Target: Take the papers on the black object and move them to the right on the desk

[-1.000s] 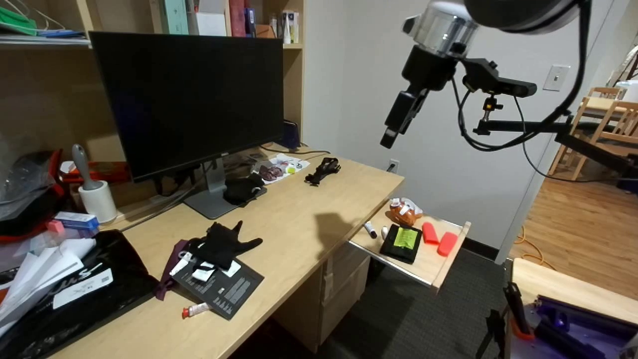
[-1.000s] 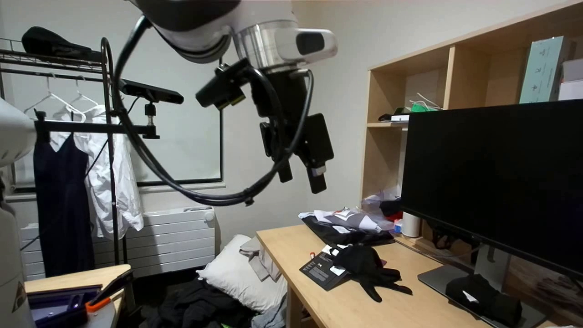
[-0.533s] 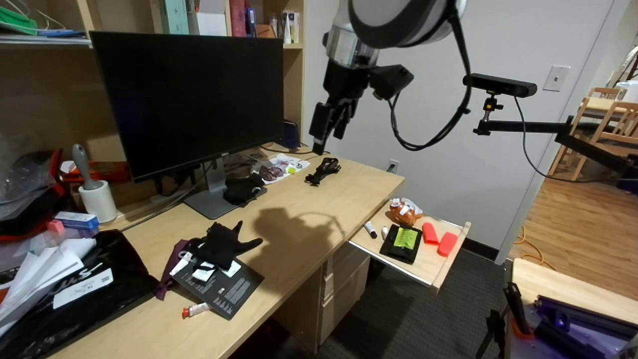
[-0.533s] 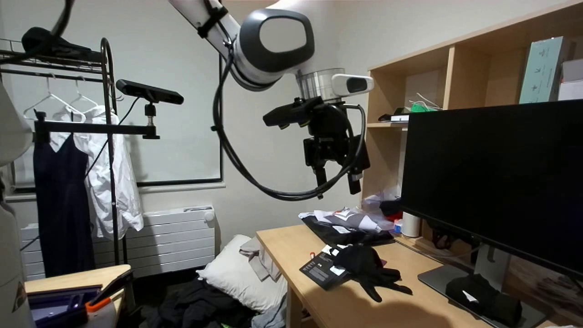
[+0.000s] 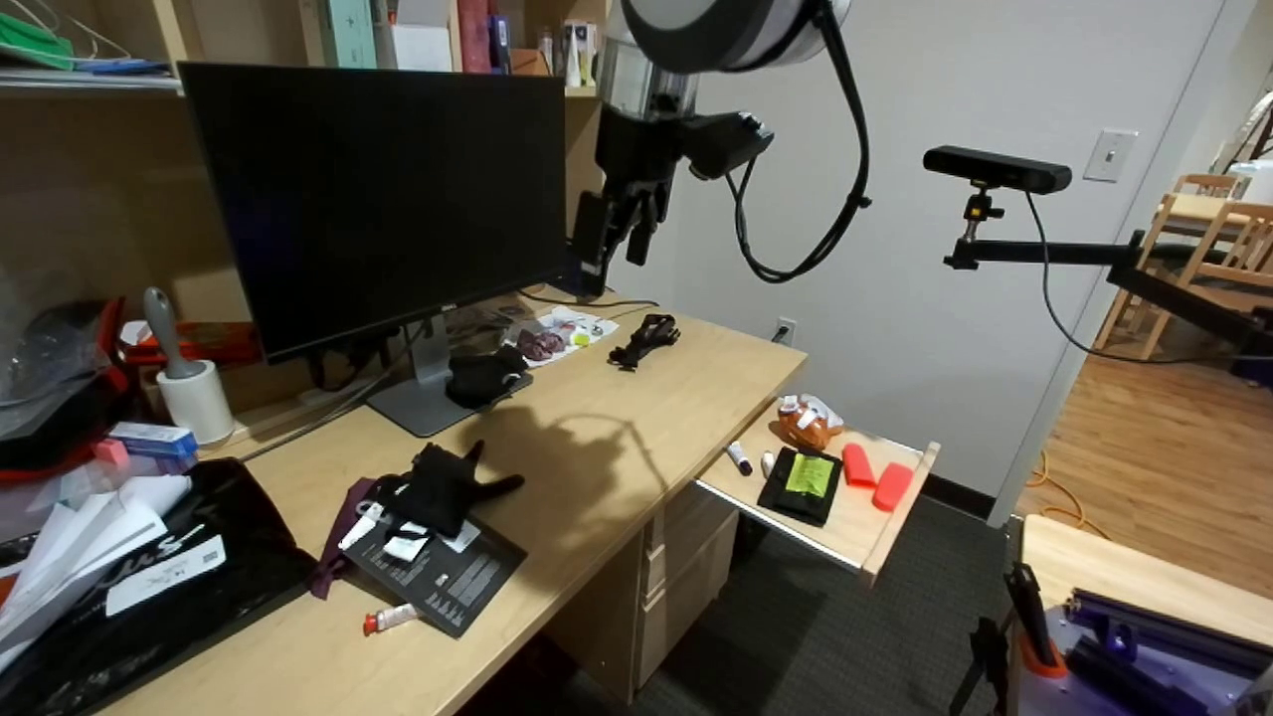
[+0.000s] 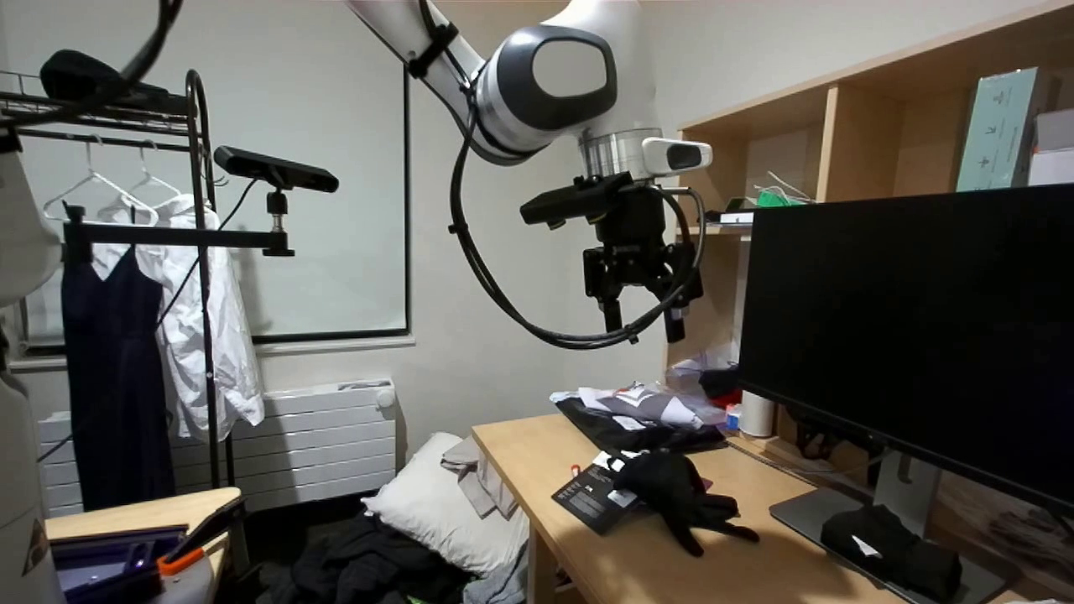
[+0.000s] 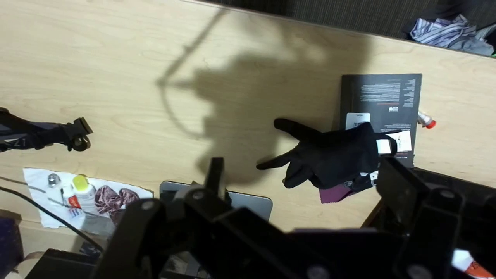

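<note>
The papers are a loose, slightly curled stack of white sheets on the black object, a shiny flat bag with white lettering, at the left end of the desk. In an exterior view the papers lie on the black bag at the desk's far end. My gripper is open and empty, high above the desk near the monitor; it also shows in an exterior view. In the wrist view its fingers are wide apart, and a dark edge of the bag shows; the papers are out of view there.
A black glove lies on a dark printed card, with a small red-capped tube beside it. The large monitor stands behind. A black strap lies farther along. A pull-out tray juts from the desk.
The arm has swung across over the desk, leftward in an exterior view, bringing the gripper closer to the monitor. The gripper's angle has turned. The papers, the bag and other objects have not moved.
</note>
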Controlling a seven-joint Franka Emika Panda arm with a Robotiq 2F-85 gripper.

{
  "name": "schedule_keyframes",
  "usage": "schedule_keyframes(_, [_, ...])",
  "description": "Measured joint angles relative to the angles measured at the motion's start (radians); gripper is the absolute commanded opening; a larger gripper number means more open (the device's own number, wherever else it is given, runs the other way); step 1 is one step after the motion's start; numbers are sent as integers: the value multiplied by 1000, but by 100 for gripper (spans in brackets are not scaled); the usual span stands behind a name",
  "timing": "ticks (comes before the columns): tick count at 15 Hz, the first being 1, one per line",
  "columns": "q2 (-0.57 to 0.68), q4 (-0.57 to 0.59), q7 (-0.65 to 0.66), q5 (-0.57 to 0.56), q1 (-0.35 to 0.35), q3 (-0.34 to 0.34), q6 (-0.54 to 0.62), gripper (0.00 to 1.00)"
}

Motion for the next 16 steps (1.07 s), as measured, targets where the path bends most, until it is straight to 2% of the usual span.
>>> schedule_keyframes(4, [0,-1,-19,14,0,3,4,100])
schedule_keyframes(8, [36,33,-178,97,21,62,17,100])
schedule_keyframes(12, [167,180,-190,57,97,170,3,100])
schedule_keyframes(16, [363,406,-191,-104,171,222,-41,100])
